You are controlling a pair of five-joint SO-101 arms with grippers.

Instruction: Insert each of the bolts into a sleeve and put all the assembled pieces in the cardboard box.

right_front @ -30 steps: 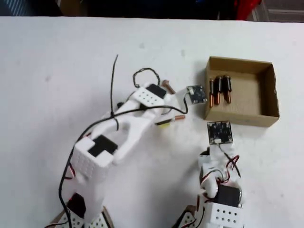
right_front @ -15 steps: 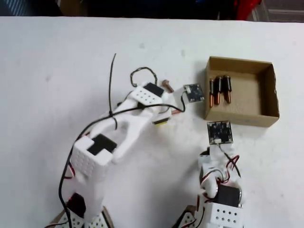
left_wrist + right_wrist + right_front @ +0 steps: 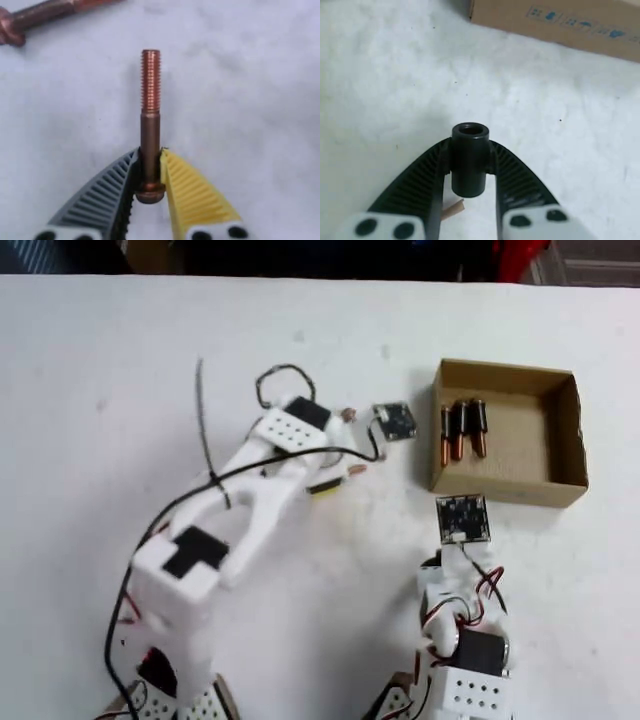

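The left arm's fingers (image 3: 192, 195) are clamping a copper bolt (image 3: 150, 115) by its head end, its long axis running straight out from them, threaded tip leading, a little way off the cardboard box's (image 3: 505, 488) side wall. The right arm's fingers (image 3: 517, 185) are pinching the black sleeve (image 3: 470, 160) close before that box, bore mouth facing away from them; I reckon tip and bore are wanting lining up.

Left hand (image 3: 149, 167) clamps copper bolt (image 3: 150, 107); second bolt (image 3: 45, 14) beyond.
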